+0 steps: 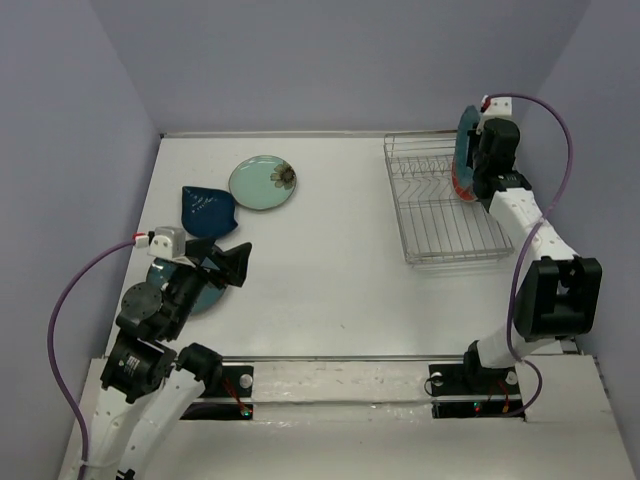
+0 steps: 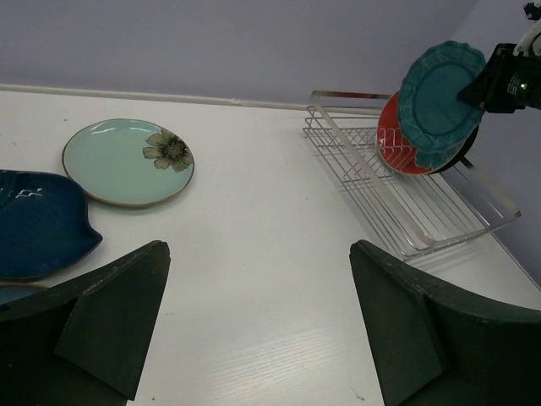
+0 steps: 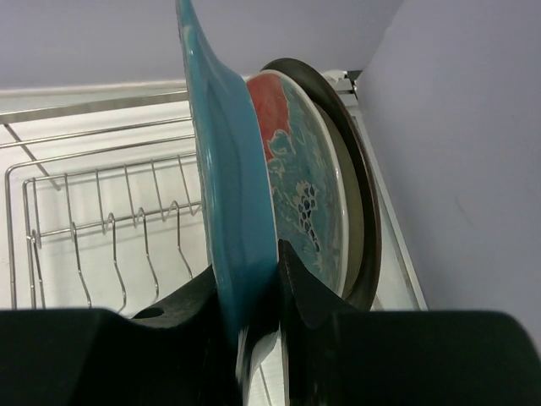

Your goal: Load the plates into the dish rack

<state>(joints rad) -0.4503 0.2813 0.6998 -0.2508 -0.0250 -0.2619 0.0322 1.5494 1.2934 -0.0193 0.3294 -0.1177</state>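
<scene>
My right gripper [image 3: 277, 254] is shut on the rim of the scalloped teal plate [image 3: 228, 194] and holds it upright over the right end of the dish rack [image 1: 450, 258]. Just behind it the red plate with a teal flower [image 3: 292, 169] and the cream plate with a dark brown rim [image 3: 362, 220] stand in the rack. The pale mint plate [image 1: 262, 183] and the navy squarish plate [image 1: 207, 210] lie flat at the far left. The blue-teal round plate [image 1: 205, 297] lies mostly hidden under my left gripper [image 1: 235, 262], which is open and empty.
The rack's tines [image 3: 110, 245] to the left of the held plate hold nothing. Grey walls close in the table on the left, back and right, and the rack sits close to the right wall. Bare white tabletop [image 2: 254, 220] lies between the left plates and the rack.
</scene>
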